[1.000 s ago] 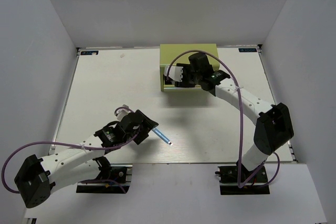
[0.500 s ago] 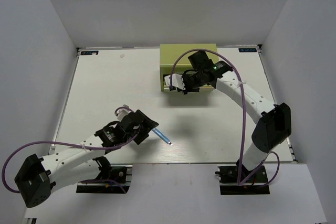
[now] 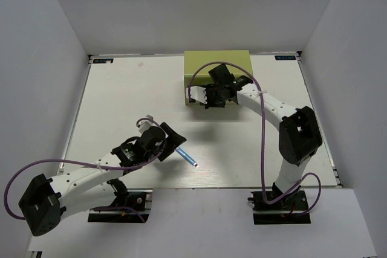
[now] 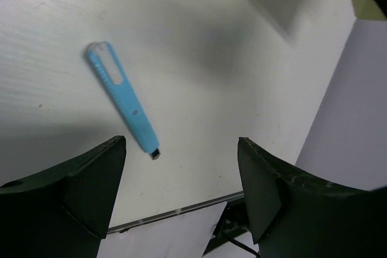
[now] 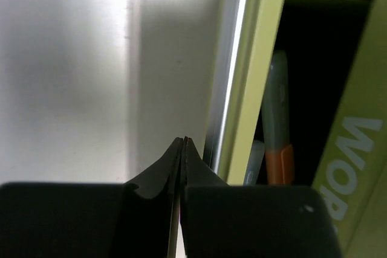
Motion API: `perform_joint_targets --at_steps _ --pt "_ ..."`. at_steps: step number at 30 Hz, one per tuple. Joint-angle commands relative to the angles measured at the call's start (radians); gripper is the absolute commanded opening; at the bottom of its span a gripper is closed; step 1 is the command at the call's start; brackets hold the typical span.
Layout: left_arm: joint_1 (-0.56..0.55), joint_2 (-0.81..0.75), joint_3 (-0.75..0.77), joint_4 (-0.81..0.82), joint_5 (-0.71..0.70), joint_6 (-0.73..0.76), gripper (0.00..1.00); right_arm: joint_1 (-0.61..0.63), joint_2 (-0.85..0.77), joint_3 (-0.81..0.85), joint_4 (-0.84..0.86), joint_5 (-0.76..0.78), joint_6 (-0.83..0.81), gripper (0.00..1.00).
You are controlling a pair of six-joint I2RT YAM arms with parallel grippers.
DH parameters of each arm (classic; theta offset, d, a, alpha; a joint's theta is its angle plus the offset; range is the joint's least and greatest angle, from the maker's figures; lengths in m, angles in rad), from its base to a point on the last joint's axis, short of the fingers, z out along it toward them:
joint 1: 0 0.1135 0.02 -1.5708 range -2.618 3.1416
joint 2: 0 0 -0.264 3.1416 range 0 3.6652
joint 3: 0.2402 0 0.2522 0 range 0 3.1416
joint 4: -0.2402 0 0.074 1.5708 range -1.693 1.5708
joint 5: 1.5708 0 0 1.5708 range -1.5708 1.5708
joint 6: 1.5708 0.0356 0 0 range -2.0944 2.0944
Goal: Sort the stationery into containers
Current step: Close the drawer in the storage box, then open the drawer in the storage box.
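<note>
A light blue marker pen lies flat on the white table near the front edge. My left gripper hovers open just above and left of it, touching nothing. The lime-green chest stands at the back. One of its drawers is pulled out. Inside it lie an orange marker with a greyish cap and a pale marker beside it. My right gripper is shut and empty, just outside the open drawer's edge.
White lettering runs across the chest's front. Grey walls enclose the table on the left, back and right. The table's front edge lies close below the blue pen. Purple cables trail from both arms.
My right gripper has shut and shifted slightly left at the drawer's front. The left wrist has turned and lifted a little. The blue pen has not moved.
</note>
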Motion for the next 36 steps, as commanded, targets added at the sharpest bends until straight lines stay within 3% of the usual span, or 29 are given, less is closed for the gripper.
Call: perform_joint_targets --at_steps 1,5,10,21,24,25,27,28,29,32,36 --pt "0.006 -0.005 0.039 0.135 -0.011 0.104 0.84 -0.001 0.005 -0.017 0.247 0.163 0.083 0.0" --pt "0.015 0.021 0.028 0.272 -0.02 0.127 0.84 -0.01 0.034 -0.006 0.309 0.278 0.097 0.0" --pt "0.033 0.188 0.085 0.396 -0.011 0.15 0.84 -0.03 0.089 0.057 0.329 0.325 0.109 0.0" --pt "0.093 0.504 0.165 0.712 0.055 0.123 0.8 -0.069 0.077 0.082 0.32 0.306 0.103 0.0" --pt "0.115 0.565 0.183 0.816 0.046 0.092 0.77 -0.09 0.0 0.106 0.172 0.12 0.077 0.0" --pt "0.115 0.614 0.183 0.841 0.046 0.092 0.77 -0.101 -0.025 0.071 0.161 -0.011 0.057 0.0" --pt "0.124 0.665 0.219 0.908 0.046 0.078 0.74 -0.102 -0.143 0.031 0.173 -0.094 0.057 0.0" --pt "0.124 0.689 0.228 0.931 0.046 0.065 0.72 -0.108 -0.176 -0.034 0.193 -0.119 0.069 0.04" --pt "0.124 0.716 0.237 0.954 0.037 0.051 0.7 -0.109 -0.229 -0.055 0.234 -0.141 0.083 0.24" --pt "0.133 0.808 0.286 1.049 0.037 0.037 0.66 -0.118 -0.311 -0.093 0.303 -0.141 0.144 0.51" --pt "0.133 0.916 0.343 1.125 0.037 0.028 0.64 -0.127 -0.339 -0.064 0.317 -0.118 0.195 0.6"
